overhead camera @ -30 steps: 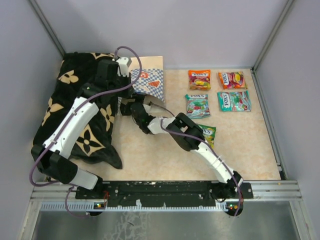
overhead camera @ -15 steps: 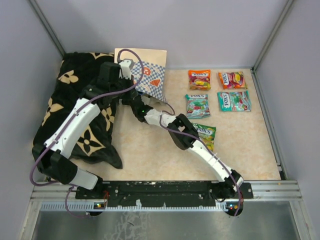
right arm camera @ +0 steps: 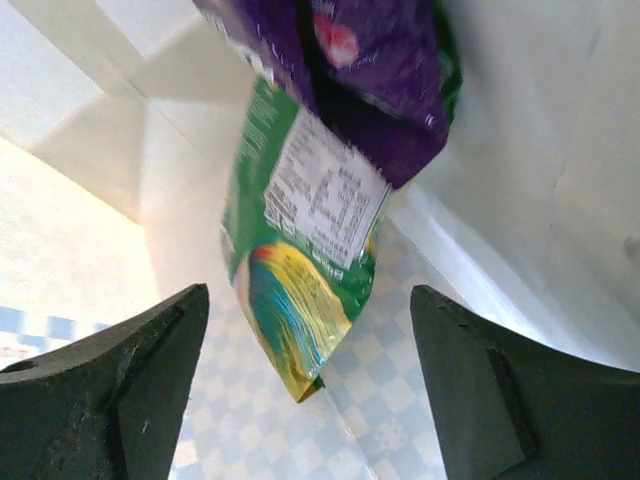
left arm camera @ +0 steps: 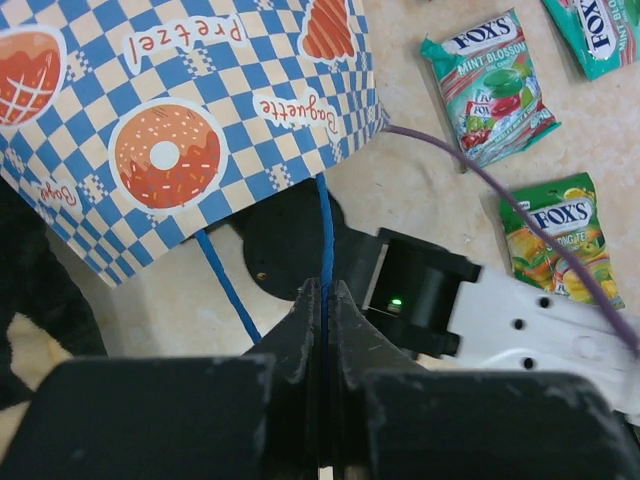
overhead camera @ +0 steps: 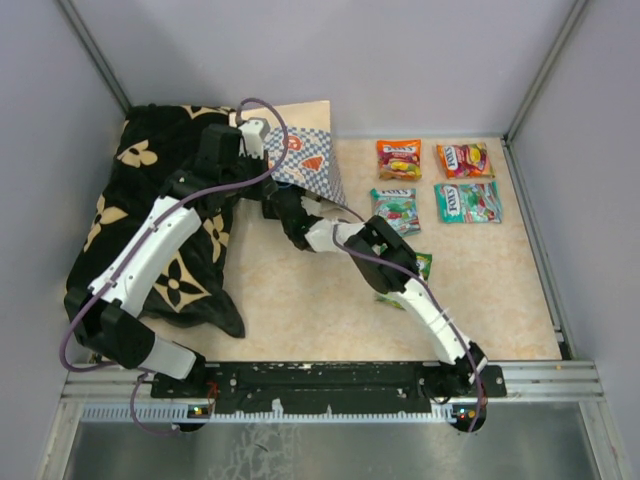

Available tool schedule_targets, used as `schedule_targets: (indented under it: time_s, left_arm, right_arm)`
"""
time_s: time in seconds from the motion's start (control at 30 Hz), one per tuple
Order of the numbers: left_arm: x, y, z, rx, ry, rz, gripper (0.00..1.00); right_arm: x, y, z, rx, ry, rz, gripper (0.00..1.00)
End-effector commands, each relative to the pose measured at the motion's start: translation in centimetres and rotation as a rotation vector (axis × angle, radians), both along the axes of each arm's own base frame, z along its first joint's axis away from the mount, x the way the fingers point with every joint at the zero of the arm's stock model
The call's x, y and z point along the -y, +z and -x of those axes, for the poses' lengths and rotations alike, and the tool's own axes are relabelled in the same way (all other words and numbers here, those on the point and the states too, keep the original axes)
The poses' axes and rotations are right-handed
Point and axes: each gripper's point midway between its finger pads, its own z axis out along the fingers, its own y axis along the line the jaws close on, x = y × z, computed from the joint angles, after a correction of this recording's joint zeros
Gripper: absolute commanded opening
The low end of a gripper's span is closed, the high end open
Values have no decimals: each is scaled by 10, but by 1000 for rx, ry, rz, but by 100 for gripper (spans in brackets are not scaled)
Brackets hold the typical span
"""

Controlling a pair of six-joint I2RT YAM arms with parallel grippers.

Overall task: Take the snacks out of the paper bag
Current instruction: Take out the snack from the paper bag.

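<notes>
The paper bag [overhead camera: 300, 152] lies tilted at the back, its mouth toward the arms; it fills the top of the left wrist view [left arm camera: 180, 110]. My left gripper [left arm camera: 322, 292] is shut on a blue cord handle [left arm camera: 324, 230] and holds it up. My right gripper [right arm camera: 305, 330] is open, inside the bag, its tips hidden in the top view. A green packet [right arm camera: 300, 290] and a purple packet [right arm camera: 350, 70] lie just ahead of its fingers. Several snacks lie on the table: orange [overhead camera: 398, 158], red [overhead camera: 463, 159], teal [overhead camera: 467, 201], mint [overhead camera: 394, 211], green [overhead camera: 418, 266].
A black flower-patterned cloth [overhead camera: 150, 220] covers the left of the table under the left arm. Grey walls with metal posts close the back and sides. The right arm [overhead camera: 400, 280] stretches across the middle, partly over the green packet.
The left gripper still holds up the bag's handle, keeping the bag tipped upward. The right gripper has pushed forward into the bag's mouth, and its forearm has swung right over the green packet.
</notes>
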Motion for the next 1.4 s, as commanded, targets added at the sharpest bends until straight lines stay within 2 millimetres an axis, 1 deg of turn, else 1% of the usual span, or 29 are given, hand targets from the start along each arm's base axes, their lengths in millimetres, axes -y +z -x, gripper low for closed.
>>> schedule_targets:
  time_s: [0.0, 0.07, 0.13, 0.23, 0.37, 0.53, 0.63, 0.7, 0.73, 0.77, 0.8, 0.83, 0.9, 0.97, 1.0, 1.07, 1.13, 1.23, 1.3, 1.37]
  left_arm:
    - [1, 26, 9, 40, -4, 32, 0]
    - [0, 25, 9, 38, 2, 29, 0]
    - [-2, 24, 8, 37, 12, 22, 0]
    - [-4, 26, 8, 40, 20, 16, 0]
    - [-5, 27, 7, 44, 24, 11, 0]
    - [-5, 25, 7, 40, 27, 5, 0]
    - [-9, 26, 7, 46, 42, -3, 0]
    - [-11, 25, 6, 47, 48, -12, 0]
    - [-12, 25, 7, 47, 50, -17, 0]
    - [-13, 25, 8, 46, 51, -20, 0]
    - [-14, 25, 9, 47, 52, -22, 0]
    - [-15, 25, 11, 49, 52, -24, 0]
    - [-18, 28, 14, 58, 55, -22, 0]
    - [-21, 34, 18, 70, 60, -17, 0]
    - [-20, 37, 20, 75, 56, -10, 0]
    - [-16, 43, 26, 79, 29, 17, 0]
    - [-12, 48, 31, 81, 3, 41, 0]
    - [-11, 49, 32, 83, 0, 47, 0]
    - [-11, 48, 32, 79, -3, 44, 0]
    - [-11, 44, 31, 72, -6, 36, 0]
  right_arm:
    - [61, 46, 17, -195, -164, -257, 85]
    - [74, 49, 32, -255, -186, -157, 87]
    - [79, 58, 41, -258, -202, -127, 87]
    - [78, 67, 44, -269, -184, -84, 86]
    - [64, 70, 45, -299, -134, -67, 86]
    - [46, 66, 46, -314, -98, -81, 83]
    - [38, 59, 45, -311, -93, -99, 77]
    - [29, 57, 44, -295, -75, -141, 75]
    - [25, 59, 42, -274, -64, -169, 73]
    - [23, 55, 42, -266, -60, -171, 72]
    - [20, 57, 40, -244, -54, -190, 71]
    - [17, 54, 39, -242, -45, -188, 70]
    - [8, 53, 34, -222, -20, -174, 68]
    - [-5, 46, 32, -239, 20, -158, 67]
    - [-11, 41, 31, -254, 34, -144, 67]
    - [-19, 38, 29, -264, 37, -141, 67]
    - [-22, 28, 27, -279, 31, -133, 67]
    - [-24, 16, 26, -310, 24, -113, 67]
    - [-26, 12, 30, -321, 39, -112, 69]
    - [-22, 13, 36, -317, 27, -100, 71]
